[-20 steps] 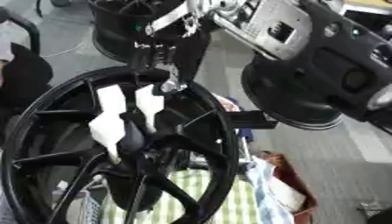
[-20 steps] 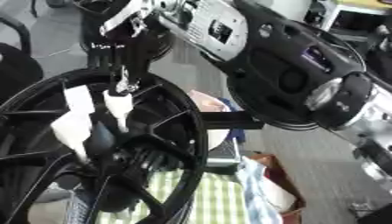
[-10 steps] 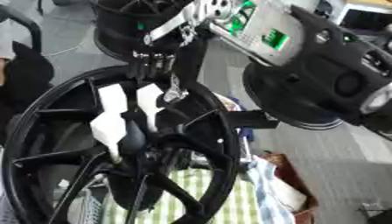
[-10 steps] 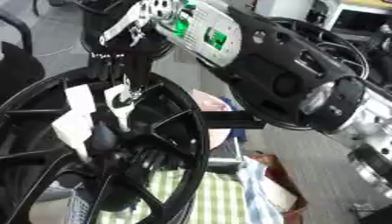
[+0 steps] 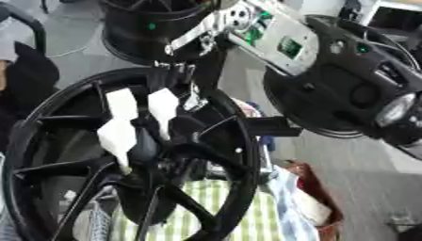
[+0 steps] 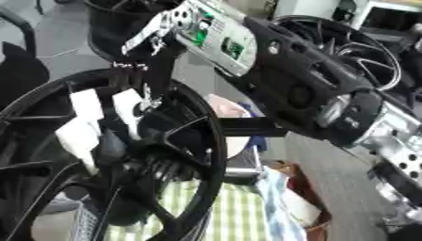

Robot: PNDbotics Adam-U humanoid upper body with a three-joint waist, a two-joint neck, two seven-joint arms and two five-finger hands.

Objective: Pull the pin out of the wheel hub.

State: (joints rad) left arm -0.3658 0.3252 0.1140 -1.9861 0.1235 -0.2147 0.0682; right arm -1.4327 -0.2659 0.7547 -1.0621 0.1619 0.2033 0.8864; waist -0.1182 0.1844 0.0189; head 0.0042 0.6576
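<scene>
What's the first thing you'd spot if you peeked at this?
The big black wheel with its spokes fills the lower left, with chunky white pieces on stems near its middle. Over it, from the upper right, stretches the robot's bulky black right arm, and its right hand reaches down onto the wheel's upper rim. A green checked cloth shows underneath the wheel.

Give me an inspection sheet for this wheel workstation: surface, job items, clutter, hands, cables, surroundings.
Surface: green-and-white checked cloth under the wheel.
Job's things: large black spoked wheel, tilted; chunky white pieces stand by its hub; pin not clearly made out.
Clutter: brown-rimmed container with pale contents, right of the wheel.
Hands: right hand reaches down at the wheel's upper rim near the white pieces, finger position unclear; left hand not seen.
Cables: thin light cable on the floor, upper left.
Surroundings: second black wheel behind; grey floor.
</scene>
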